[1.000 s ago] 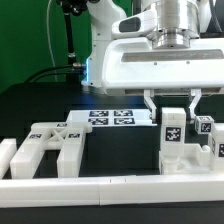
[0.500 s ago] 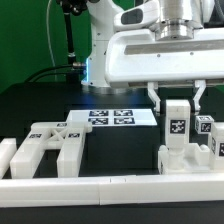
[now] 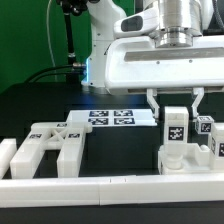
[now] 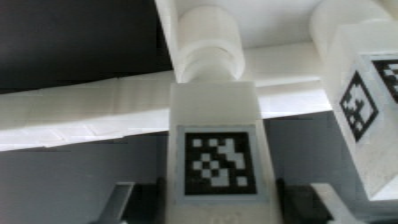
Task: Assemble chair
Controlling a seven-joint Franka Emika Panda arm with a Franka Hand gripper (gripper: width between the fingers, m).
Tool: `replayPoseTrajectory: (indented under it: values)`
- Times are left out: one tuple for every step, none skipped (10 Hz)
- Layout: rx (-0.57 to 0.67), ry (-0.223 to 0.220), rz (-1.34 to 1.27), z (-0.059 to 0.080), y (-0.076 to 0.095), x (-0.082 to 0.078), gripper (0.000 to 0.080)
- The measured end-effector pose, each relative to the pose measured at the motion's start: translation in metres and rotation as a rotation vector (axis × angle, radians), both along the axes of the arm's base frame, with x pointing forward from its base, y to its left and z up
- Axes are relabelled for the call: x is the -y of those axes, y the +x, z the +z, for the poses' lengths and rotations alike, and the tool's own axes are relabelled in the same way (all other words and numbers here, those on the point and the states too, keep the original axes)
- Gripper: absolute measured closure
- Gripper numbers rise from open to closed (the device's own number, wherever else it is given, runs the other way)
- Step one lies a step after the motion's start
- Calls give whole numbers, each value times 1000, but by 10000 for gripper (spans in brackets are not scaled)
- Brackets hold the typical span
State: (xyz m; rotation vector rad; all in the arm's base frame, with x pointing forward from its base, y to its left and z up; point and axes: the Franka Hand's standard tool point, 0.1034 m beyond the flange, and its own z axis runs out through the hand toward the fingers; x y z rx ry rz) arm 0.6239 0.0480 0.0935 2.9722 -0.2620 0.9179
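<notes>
An upright white chair leg (image 3: 173, 128) with a black-and-white tag stands on a blocky white chair part (image 3: 186, 160) at the exterior view's right. My gripper (image 3: 174, 110) comes down from above and is shut on the leg, one finger on each side. In the wrist view the leg (image 4: 217, 120) runs away from the gripper (image 4: 217, 205), its tag facing the camera, with the fingers (image 4: 121, 205) flanking it. A second tagged piece (image 3: 207, 128) stands just to the right of the leg. A white chair frame (image 3: 45, 148) lies at the left.
The marker board (image 3: 112, 118) lies flat on the dark table behind the parts. A plain white border rail (image 3: 100, 190) runs along the front. The robot's large white body hangs above the right half of the scene.
Gripper and leg shifted slightly up and to the exterior view's right half a second ago, then came back down to where they were. The grip has not changed.
</notes>
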Motion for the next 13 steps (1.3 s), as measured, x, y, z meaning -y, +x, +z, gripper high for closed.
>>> replayPoseTrajectory:
  values:
    - [-1,-1,0,-1,0,0,514]
    - [-6,-3,1,-5,-1,0,514]
    - [-10,-7,2,-10,-1,0,514]
    - [-3,-9,2,-10,0,1,514]
    - [5,-12,2,-10,0,1,514]
    - [17,-16,3,-10,1,2,514]
    - [34,-22,3,-10,2,2,514]
    - [36,-22,3,-10,2,3,514]
    - [36,-22,3,-10,2,3,514]
    - [31,-21,3,-11,2,3,514]
    - [27,-21,3,-12,1,3,438]
    - [27,-21,3,-12,1,3,303]
    - [27,-21,3,-12,1,3,303]
